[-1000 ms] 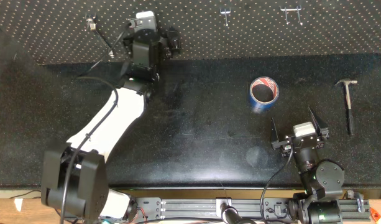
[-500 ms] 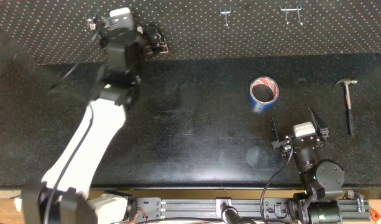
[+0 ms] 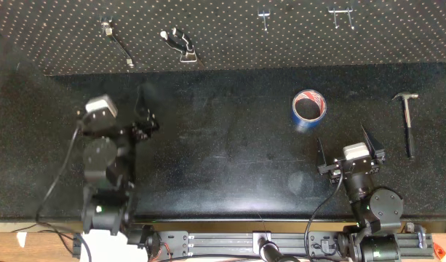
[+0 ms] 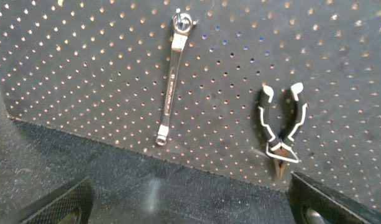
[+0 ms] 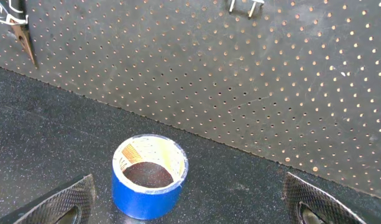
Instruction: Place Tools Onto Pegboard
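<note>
Your left gripper (image 4: 190, 186) hovered over the left side of the table (image 3: 230, 160), facing the pegboard (image 3: 230, 36), its fingers spread wide and holding nothing. On the board the pliers (image 4: 281, 149) hung handles up and nose down, and the wrench (image 4: 168, 87) hung from its hook near them, farther toward the board's left end. Your right gripper (image 3: 342, 135) sat low near its base, fingers likewise apart and empty, with the blue tape (image 5: 150, 169) standing on the table just ahead of it. The hammer (image 3: 407, 122) lay flat at the table's far right, well apart from the tape.
</note>
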You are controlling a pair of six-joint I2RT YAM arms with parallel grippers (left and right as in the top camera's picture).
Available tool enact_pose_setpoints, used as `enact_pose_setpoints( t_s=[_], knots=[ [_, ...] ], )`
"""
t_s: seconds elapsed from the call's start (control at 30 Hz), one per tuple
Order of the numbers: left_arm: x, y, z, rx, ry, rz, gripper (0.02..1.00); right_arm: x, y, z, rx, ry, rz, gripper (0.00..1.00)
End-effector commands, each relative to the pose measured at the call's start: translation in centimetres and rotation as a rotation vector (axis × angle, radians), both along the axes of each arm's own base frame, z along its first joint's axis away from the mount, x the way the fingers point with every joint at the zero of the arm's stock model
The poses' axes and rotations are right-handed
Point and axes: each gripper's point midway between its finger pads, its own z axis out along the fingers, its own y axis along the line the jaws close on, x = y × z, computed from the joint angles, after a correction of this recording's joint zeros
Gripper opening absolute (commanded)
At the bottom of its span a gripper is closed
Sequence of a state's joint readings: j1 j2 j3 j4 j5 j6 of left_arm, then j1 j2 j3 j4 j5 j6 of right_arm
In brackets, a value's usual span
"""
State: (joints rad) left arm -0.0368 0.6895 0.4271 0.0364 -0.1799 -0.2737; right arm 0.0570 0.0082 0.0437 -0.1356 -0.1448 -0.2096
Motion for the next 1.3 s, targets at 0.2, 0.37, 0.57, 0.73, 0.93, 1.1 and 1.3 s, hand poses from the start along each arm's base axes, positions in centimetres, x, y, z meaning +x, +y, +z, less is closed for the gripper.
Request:
enact_pose_setpoints(
  t_s=[0.2, 0.37, 0.57, 0.73, 0.93, 1.1, 1.3],
  knots=[
    [-3.9, -0.8, -1.8, -0.017, -0.205, -0.055, 0.996, 0.0, -0.2, -0.2, 0.017, 0.006, -0.009, 0.976],
    [-4.7, -1.6, -2.7, -0.022, -0.256, -0.106, 0.996, 0.0, -0.2, -0.2, 0.017, 0.006, -0.009, 0.976],
    [-5.4, -2.8, -4.2, -0.029, -0.238, -0.179, 0.996, 0.0, -0.2, -0.2, 0.017, 0.006, -0.009, 0.976],
    [-5.8, -2.2, -5.6, -0.025, -0.185, -0.149, 0.996, 0.0, -0.2, -0.2, 0.017, 0.006, -0.009, 0.976],
    [-6.0, -2.0, -6.6, -0.026, -0.147, -0.143, 0.993, 0.0, -0.2, -0.2, 0.017, 0.006, -0.009, 0.976],
    [-6.0, -1.6, -6.6, 0.118, -0.135, -0.154, 0.996, 0.0, -0.2, -0.2, 0.017, 0.006, -0.009, 0.976],
    [-6.0, -1.6, -6.6, 0.126, -0.134, -0.156, 0.996, 0.0, -0.2, -0.2, 0.017, 0.006, -0.009, 0.976]
  ],
)
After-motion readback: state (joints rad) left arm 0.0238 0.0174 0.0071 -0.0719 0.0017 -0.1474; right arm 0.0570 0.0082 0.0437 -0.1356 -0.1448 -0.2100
